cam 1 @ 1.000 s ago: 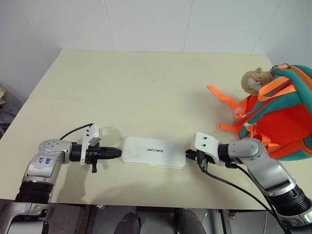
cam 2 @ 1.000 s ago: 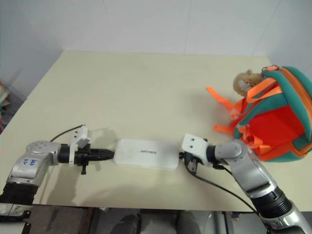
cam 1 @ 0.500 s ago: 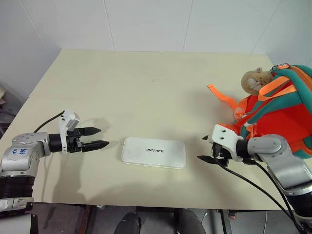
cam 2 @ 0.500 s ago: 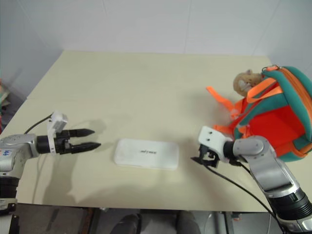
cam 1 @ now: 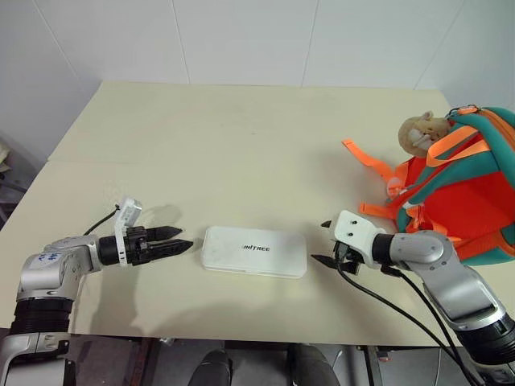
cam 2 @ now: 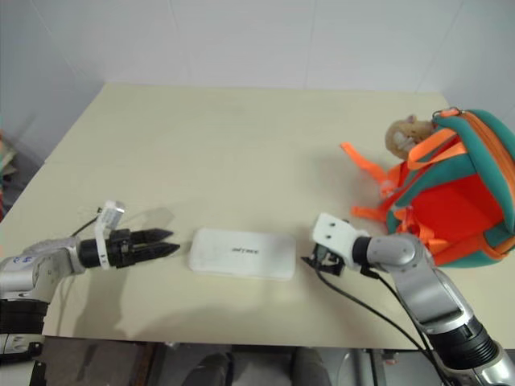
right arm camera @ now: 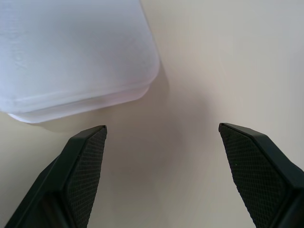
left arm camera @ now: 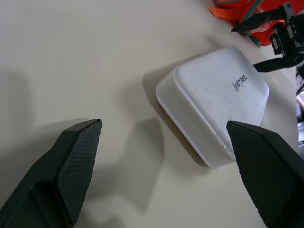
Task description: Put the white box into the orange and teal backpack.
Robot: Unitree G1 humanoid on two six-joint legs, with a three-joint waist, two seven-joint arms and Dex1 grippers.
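The white box [cam 1: 254,251] lies flat on the table near its front edge, with the grey lettering facing up. My left gripper [cam 1: 182,238] is open a short way off the box's left end and points at it. My right gripper [cam 1: 321,242] is open just off the right end, apart from the box. In the left wrist view the box [left arm camera: 213,99] lies ahead between the fingers, with the right gripper [left arm camera: 247,47] beyond it. A corner of the box [right arm camera: 71,52] is in the right wrist view. The orange and teal backpack [cam 1: 463,201] stands at the table's right edge.
A tan plush toy [cam 1: 420,131] hangs at the backpack's top left. Orange straps [cam 1: 366,158] trail over the table toward the middle. The cream table [cam 1: 241,145] meets a white wall behind it. A black cable runs from each wrist.
One second ago both grippers were shut against the box's ends. They then opened and drew away. Both, still open, have since come back closer to the box. The box has not moved.
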